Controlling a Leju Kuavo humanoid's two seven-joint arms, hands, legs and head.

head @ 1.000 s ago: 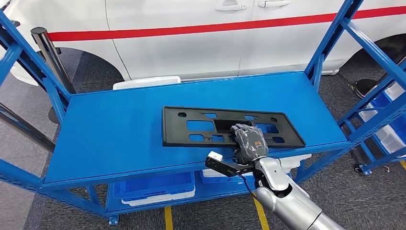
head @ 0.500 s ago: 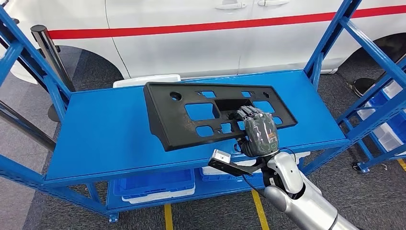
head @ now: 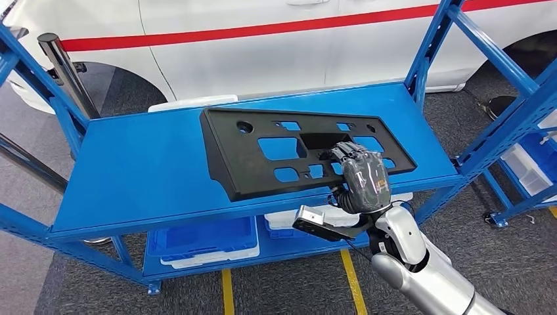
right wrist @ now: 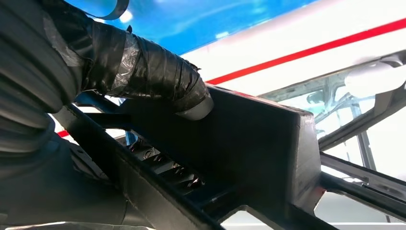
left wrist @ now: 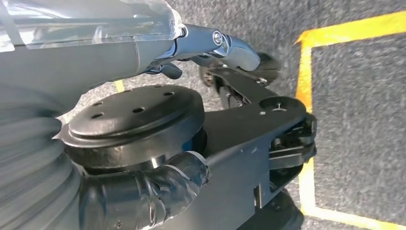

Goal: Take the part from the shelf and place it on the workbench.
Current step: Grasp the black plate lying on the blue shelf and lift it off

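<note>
The part (head: pixel 230 157) is a long black plastic panel with several cut-outs. It is off the blue shelf board (head: pixel 144 170), tilted with its far edge up. My right hand (head: pixel 364 180) grips its near edge towards the right end, fingers hooked through a cut-out. In the right wrist view the taped thumb (right wrist: pixel 153 72) presses on the part (right wrist: pixel 258 139) from one side. My left hand (left wrist: pixel 119 201) hangs by my body above the floor; how its fingers lie is unclear.
A white car (head: pixel 263 39) with a red stripe stands close behind the shelf. Blue uprights (head: pixel 430 52) frame the shelf ends. Blue and white bins (head: pixel 203 239) sit on the lower level. A second rack (head: pixel 525 157) stands to the right. Yellow floor tape (head: pixel 351 282) runs below.
The part lay flat on the shelf; my right hand has lifted and tilted it, far edge up. Since half a second ago it has barely moved, and the camera has shifted slightly.
</note>
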